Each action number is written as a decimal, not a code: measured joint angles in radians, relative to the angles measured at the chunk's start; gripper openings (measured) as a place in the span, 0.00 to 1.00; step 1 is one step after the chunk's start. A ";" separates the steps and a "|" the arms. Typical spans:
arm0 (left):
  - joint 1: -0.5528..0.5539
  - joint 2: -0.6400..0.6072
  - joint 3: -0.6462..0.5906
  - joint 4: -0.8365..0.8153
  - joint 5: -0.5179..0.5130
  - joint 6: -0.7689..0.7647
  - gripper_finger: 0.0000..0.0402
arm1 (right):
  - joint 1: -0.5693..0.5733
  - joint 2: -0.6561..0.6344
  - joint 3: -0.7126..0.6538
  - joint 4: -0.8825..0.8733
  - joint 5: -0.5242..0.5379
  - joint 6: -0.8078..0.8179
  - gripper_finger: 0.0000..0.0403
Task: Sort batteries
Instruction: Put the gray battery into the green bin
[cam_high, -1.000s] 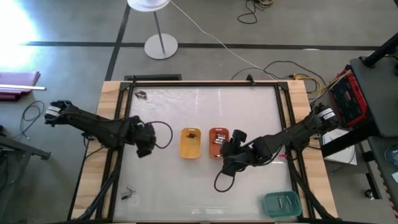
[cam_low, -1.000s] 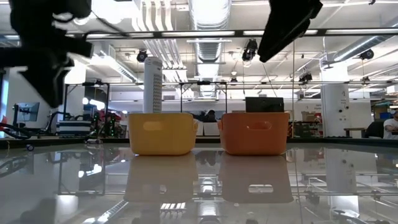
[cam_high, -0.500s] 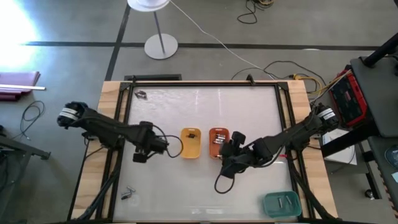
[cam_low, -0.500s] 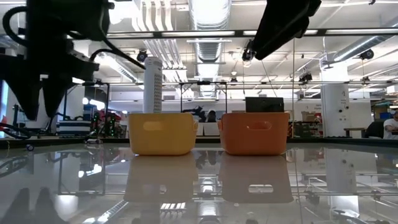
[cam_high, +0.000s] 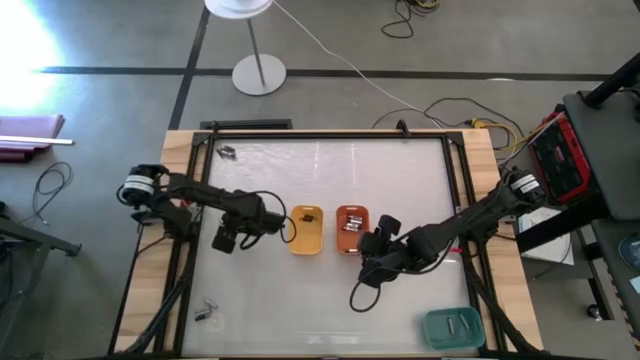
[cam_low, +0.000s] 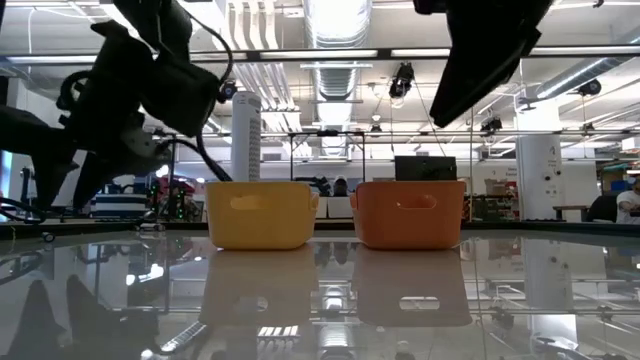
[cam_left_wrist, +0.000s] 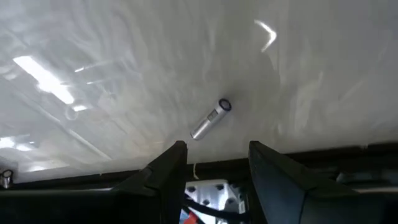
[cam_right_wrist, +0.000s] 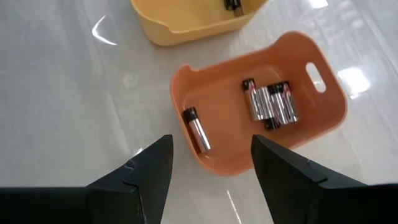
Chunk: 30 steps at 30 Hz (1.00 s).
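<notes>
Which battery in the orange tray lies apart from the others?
The silvery battery near one end of the orange tray lies alone; the other batteries lie packed side by side.

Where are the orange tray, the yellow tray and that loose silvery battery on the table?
orange tray (cam_right_wrist: 323, 121), right wrist view, on its bare floor.
yellow tray (cam_low: 262, 213), low view, on its front wall.
silvery battery (cam_left_wrist: 210, 119), left wrist view, mid-body.

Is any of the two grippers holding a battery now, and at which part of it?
No. The left gripper is open, with a silvery battery lying loose on the table ahead. The right gripper is open above the orange tray.
</notes>
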<state>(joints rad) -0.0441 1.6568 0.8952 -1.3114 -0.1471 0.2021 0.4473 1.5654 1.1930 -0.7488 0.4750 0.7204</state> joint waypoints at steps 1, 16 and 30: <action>0.001 0.007 -0.001 -0.007 0.000 0.017 0.39 | 0.000 0.000 -0.004 0.000 -0.001 0.007 0.52; 0.000 -0.142 -0.059 -0.022 -0.079 0.028 0.39 | -0.002 0.000 -0.024 0.001 0.033 0.003 0.52; 0.000 -0.105 -0.133 0.046 -0.143 0.075 0.39 | -0.002 0.000 -0.025 0.008 0.050 0.033 0.52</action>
<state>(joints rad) -0.0437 1.5517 0.7620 -1.2649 -0.2905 0.2770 0.4450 1.5654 1.1683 -0.7410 0.5255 0.7531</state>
